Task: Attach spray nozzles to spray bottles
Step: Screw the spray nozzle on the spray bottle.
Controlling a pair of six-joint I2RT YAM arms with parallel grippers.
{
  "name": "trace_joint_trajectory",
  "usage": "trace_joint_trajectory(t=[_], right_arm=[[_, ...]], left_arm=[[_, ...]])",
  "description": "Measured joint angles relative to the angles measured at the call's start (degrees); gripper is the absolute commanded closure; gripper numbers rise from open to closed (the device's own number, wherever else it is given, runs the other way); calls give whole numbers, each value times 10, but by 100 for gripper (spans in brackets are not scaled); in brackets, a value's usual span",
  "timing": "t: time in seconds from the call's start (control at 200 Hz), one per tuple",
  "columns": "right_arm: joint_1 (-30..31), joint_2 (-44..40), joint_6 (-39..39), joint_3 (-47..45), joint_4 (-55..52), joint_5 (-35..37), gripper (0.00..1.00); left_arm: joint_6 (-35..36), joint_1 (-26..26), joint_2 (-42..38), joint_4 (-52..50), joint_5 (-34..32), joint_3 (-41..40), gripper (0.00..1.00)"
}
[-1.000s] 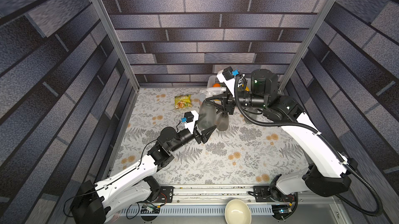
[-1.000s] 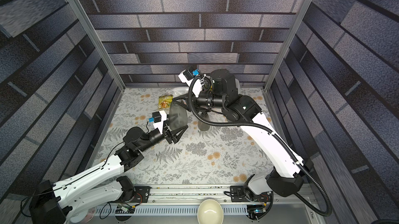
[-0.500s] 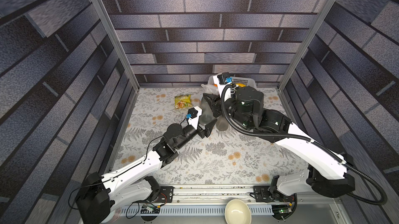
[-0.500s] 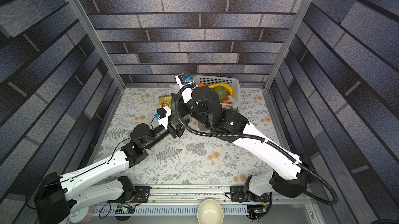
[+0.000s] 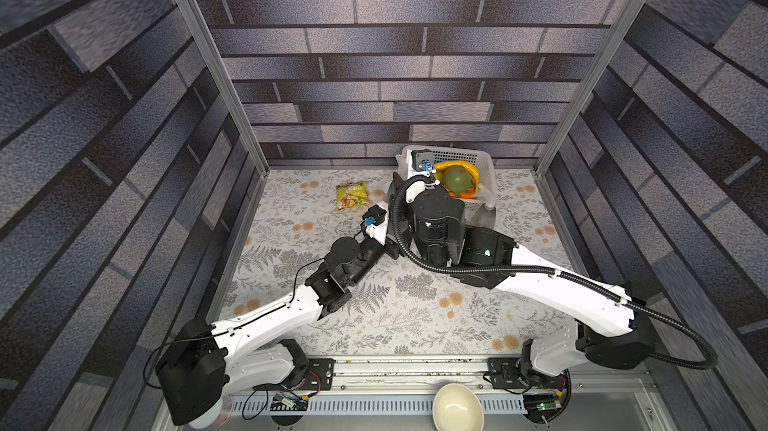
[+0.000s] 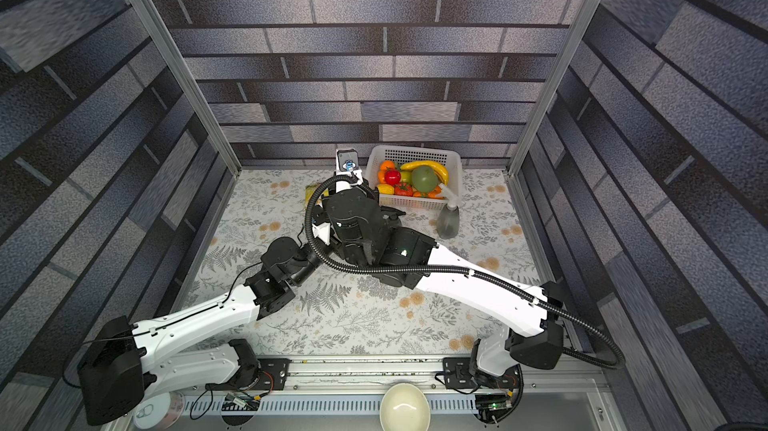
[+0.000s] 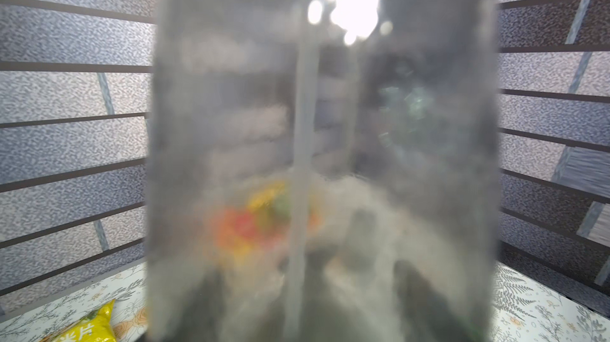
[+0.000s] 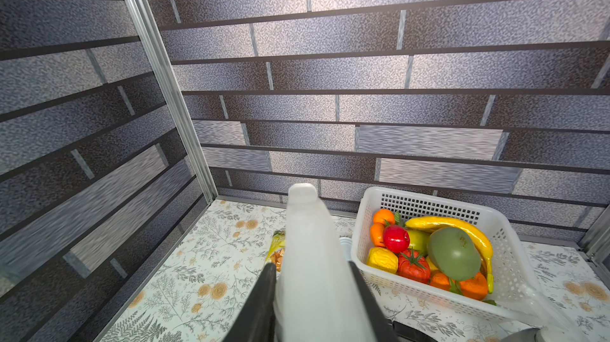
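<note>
The right tool (image 8: pixel 312 269) pinched a whitish spray nozzle (image 8: pixel 307 225). Its thin tube (image 7: pixel 301 159) hung inside a grey spray bottle (image 7: pixel 231 126), which the left tool (image 5: pixel 394 248) gripped near the middle back of the counter (image 5: pixel 415 325). A second bottle (image 6: pixel 448 221), nozzle on, stood just beside the fruit basket (image 6: pixel 415 154) at the back. A yellow snack bag (image 5: pixel 352 196) lay nearby.

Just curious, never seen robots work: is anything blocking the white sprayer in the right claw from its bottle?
Nothing visible does. The right gripper grips the white nozzle, and its thin tube seems already inside the grey bottle, seen from the left wrist.
</note>
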Motion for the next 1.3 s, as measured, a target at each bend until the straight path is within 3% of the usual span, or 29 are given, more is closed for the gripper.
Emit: trace_joint_trajectory(t=[0.21,0.366,0.606,0.761,0.832,1.002,1.297], right_arm=[[0,3,-12,21,-28,-38,45],[0,4,-9,31,-66,-94,32],[4,4,1,65,-136,-188,21],[4,-7,7,68,-178,-238,23],[5,-23,12,65,-203,-255,30],[5,-65,19,65,-268,-247,47],[-17,-115,17,65,-313,-221,56]], left_arm=[[13,1,-24,1,-3,-4,32],[15,21,-55,-1,21,-14,32],[10,62,-62,4,50,-20,32],[5,82,-62,5,63,-22,32],[-1,90,-62,5,70,-22,32],[-5,102,-62,5,83,-23,32],[-15,104,-72,5,92,-37,33]])
